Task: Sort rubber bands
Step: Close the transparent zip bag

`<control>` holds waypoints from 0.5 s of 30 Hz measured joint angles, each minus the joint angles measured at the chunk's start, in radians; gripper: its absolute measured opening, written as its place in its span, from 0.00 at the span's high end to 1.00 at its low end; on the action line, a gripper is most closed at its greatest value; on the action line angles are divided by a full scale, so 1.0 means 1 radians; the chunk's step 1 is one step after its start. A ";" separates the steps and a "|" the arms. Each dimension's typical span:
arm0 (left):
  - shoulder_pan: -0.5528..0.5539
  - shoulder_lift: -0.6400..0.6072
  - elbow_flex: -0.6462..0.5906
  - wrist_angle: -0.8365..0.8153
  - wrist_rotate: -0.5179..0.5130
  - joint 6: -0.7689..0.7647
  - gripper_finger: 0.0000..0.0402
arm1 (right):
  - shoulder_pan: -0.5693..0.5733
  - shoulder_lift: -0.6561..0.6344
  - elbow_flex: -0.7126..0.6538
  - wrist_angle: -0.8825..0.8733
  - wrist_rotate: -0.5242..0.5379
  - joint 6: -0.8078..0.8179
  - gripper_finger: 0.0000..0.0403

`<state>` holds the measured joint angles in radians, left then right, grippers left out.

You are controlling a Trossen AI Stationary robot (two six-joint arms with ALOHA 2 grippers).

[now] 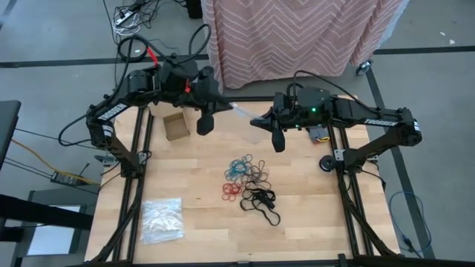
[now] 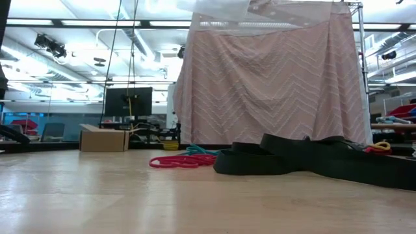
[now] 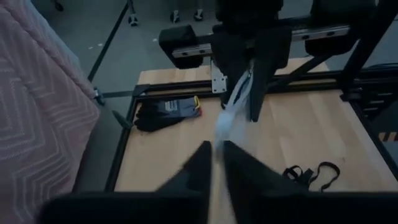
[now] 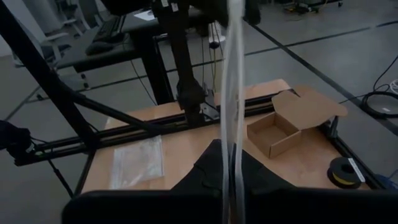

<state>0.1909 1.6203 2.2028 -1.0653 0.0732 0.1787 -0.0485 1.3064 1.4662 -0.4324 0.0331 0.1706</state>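
Pale wooden table (image 1: 193, 222) under both arms, with the rubber bands (image 1: 249, 182) heaped near its middle: light, limp, tangled loops, probably best pinched one strand at a time from the heap's loose edge. Left of the heap, a crinkly bag (image 1: 162, 219) and cardboard box (image 1: 176, 126); above it, left gripper (image 1: 205, 123) and right gripper (image 1: 277, 138), both pinched shut on a whitish rubber band (image 1: 245, 115) stretched between, so busy.
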 joint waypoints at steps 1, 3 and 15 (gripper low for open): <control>0.000 0.000 0.000 0.000 -0.001 0.000 0.98 | -0.001 0.000 0.000 0.001 0.005 -0.011 1.00; 0.000 0.003 0.000 0.000 -0.003 0.000 0.99 | -0.001 0.000 0.000 0.008 0.010 -0.052 1.00; 0.000 0.006 0.000 -0.053 0.003 0.000 1.00 | -0.013 0.000 0.000 0.076 0.018 -0.162 0.67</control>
<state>0.1909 1.6264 2.2028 -1.1185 0.0761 0.1784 -0.0616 1.3064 1.4662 -0.3561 0.0514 0.0090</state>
